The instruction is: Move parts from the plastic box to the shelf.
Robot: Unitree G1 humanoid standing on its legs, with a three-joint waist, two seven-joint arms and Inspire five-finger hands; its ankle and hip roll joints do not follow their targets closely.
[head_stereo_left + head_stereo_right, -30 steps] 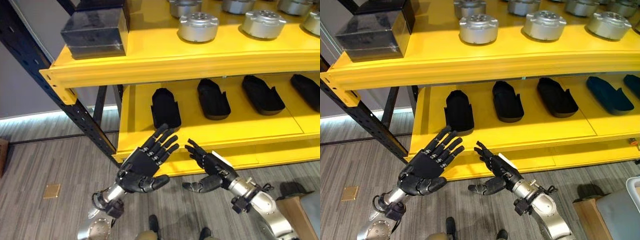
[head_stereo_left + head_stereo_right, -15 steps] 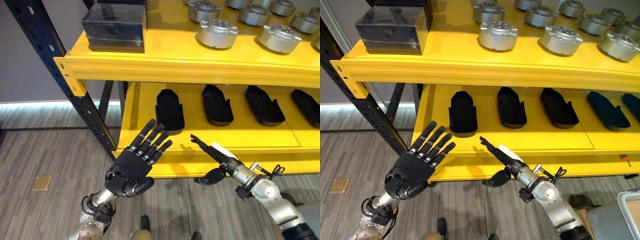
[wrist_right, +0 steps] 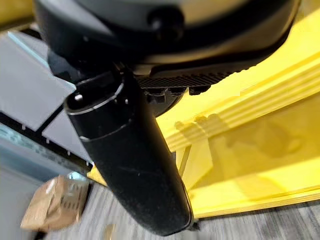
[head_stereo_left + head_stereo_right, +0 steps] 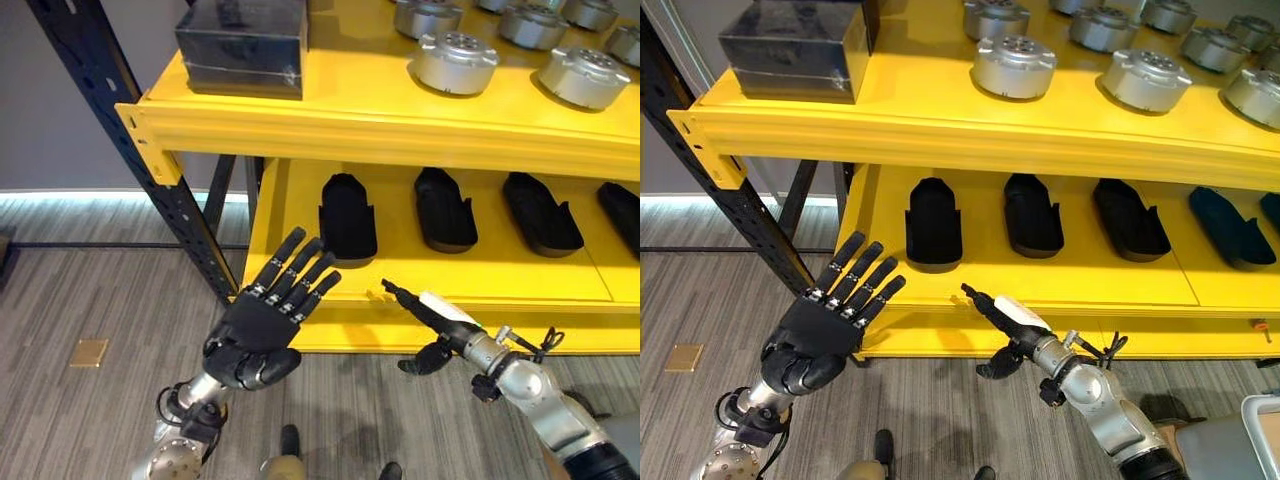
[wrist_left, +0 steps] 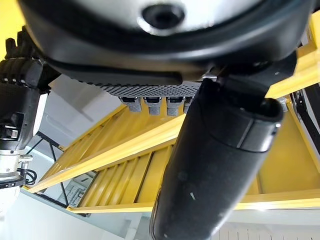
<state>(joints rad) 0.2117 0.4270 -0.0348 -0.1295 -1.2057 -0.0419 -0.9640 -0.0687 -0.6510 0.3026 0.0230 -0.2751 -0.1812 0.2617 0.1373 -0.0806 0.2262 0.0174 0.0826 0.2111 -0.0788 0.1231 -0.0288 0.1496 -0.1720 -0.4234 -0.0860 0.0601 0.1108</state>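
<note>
Two empty robot hands, left and right, fingers straight, before yellow shelf.

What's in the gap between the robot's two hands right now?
Nothing is held there. Between the open left hand and right hand, the left eye view shows just the yellow shelf front edge and grey floor.

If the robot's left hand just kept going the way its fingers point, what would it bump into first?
Probably the leftmost black part on the yellow shelf's lower level. The left hand's straight fingers aim up toward it, though depth is hard to judge.
</note>
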